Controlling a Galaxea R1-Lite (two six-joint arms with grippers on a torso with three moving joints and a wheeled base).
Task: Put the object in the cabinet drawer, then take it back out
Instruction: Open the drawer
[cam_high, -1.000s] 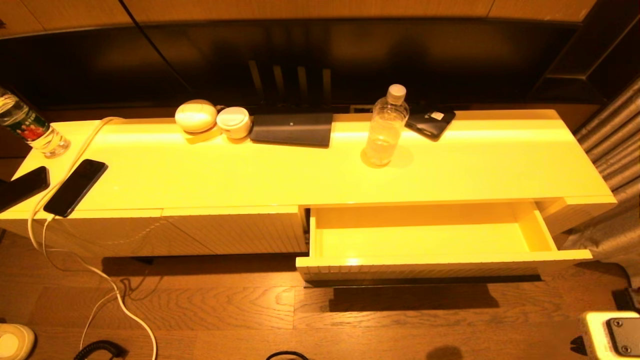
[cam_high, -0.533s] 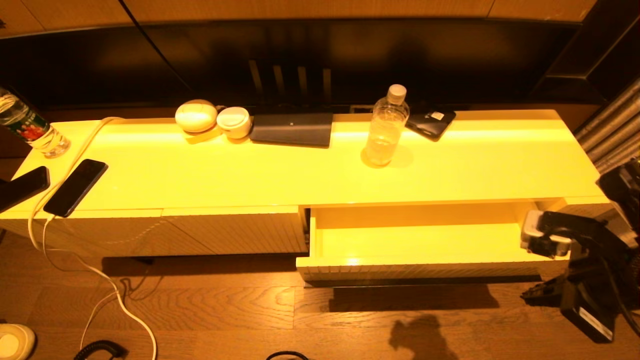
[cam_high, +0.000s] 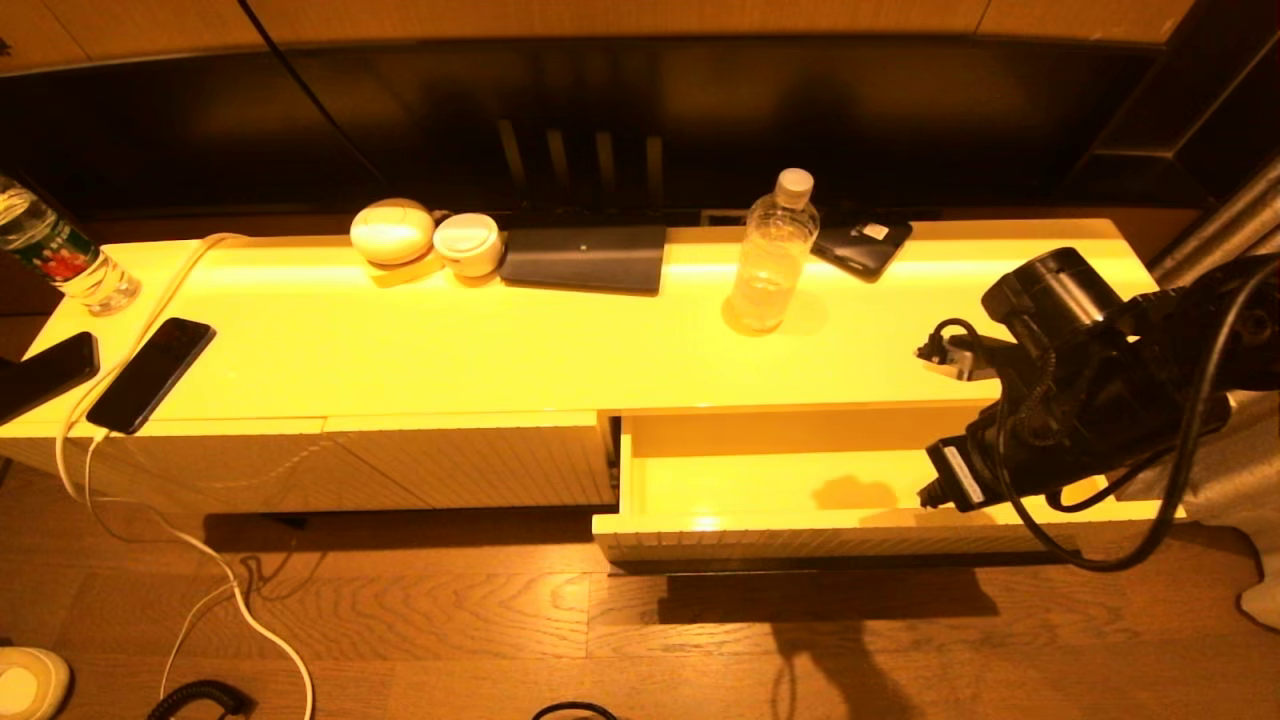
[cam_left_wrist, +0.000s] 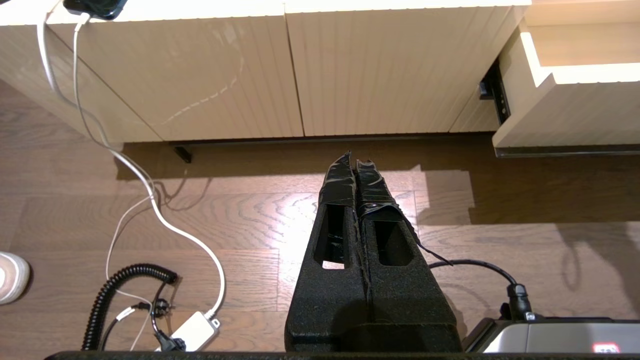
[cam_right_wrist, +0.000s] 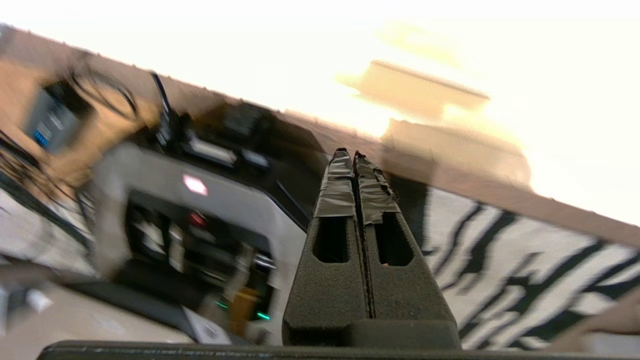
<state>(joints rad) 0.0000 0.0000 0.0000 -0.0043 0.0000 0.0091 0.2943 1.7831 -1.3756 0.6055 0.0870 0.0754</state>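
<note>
The bottle (cam_high: 771, 255) stands upright on the tabletop (cam_high: 500, 340), toward the back edge, directly behind the open drawer (cam_high: 800, 480). Just to the right of the bottle lies a dark phone (cam_high: 860, 245); farther along the back edge from the bottle lie a dark flat pad (cam_high: 585, 258) and two pale round cases (cam_high: 425, 238).

The right arm (cam_high: 1080, 380) hangs over the drawer's right end, well apart from the bottle. Its gripper (cam_right_wrist: 354, 157) has its jaws pressed together, holding nothing.

The drawer is pulled out and its glossy inside holds nothing but the arm's shadow.

The left gripper (cam_left_wrist: 354, 162) is parked low over the wooden floor (cam_left_wrist: 250, 225) in front of the cabinet panels beside the drawer, jaws pressed together and empty.
</note>
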